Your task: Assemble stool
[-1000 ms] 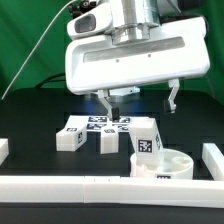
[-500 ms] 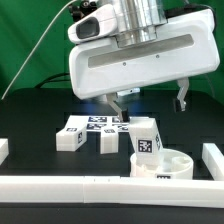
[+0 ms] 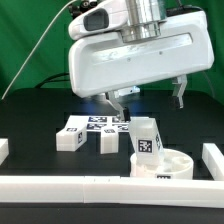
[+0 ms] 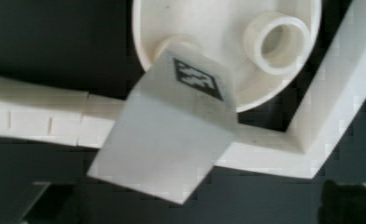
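The round white seat (image 3: 163,166) lies at the front right of the exterior view, against the rail corner. One tagged leg (image 3: 148,138) stands upright in it. Two loose legs (image 3: 72,136) (image 3: 108,141) lie to its left. My gripper (image 3: 120,103) hangs open and empty at the top of the upright leg, not yet gripping it. In the wrist view the leg (image 4: 171,130) rises from the seat (image 4: 189,35), which has an empty round socket (image 4: 278,42). My gripper (image 4: 201,210) is open, its fingers dim at either side of the leg's top.
The marker board (image 3: 100,122) lies behind the loose legs. A long white rail (image 3: 60,186) runs along the front, with a short rail (image 3: 213,156) at the right and another (image 3: 3,150) at the left. The rail corner (image 4: 278,150) borders the seat.
My gripper and wrist have shifted to the exterior view's right, toward the upright leg. The seat and legs have not moved.
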`<state>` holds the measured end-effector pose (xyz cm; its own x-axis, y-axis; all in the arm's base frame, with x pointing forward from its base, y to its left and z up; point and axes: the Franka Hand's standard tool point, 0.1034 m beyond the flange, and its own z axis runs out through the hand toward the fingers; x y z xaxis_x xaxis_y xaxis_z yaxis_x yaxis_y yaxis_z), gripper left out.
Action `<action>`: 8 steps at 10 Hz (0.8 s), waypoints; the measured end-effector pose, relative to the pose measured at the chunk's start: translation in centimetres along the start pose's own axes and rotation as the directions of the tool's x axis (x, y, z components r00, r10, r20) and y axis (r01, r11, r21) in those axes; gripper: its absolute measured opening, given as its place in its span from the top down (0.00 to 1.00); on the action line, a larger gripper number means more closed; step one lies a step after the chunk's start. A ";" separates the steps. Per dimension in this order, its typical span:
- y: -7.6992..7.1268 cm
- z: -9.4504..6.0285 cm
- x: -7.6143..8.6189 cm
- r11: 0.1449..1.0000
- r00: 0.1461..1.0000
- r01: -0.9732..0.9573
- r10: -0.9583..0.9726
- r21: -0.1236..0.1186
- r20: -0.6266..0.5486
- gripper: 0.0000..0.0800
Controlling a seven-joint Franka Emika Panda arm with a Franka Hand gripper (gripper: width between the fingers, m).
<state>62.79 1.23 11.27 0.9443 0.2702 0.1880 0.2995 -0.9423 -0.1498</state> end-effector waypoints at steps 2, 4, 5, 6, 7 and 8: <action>0.1 0.0 0.0 0.993 0.993 0.116 -0.116 -0.002 0.001 0.19; 0.1 0.3 -0.3 0.942 0.942 0.336 -0.336 -0.008 0.020 0.19; 0.1 0.5 -0.4 0.903 0.903 0.430 -0.430 -0.005 0.024 0.19; 0.2 0.8 -0.6 0.853 0.852 0.523 -0.522 0.000 0.031 0.19; 0.2 1.2 -0.7 0.794 0.793 0.608 -0.607 0.003 0.045 0.19; 0.3 1.5 -0.9 0.744 0.743 0.668 -0.668 0.008 0.053 0.19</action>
<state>62.25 1.03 9.64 0.5086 0.8401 0.1884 0.8548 -0.5189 0.0064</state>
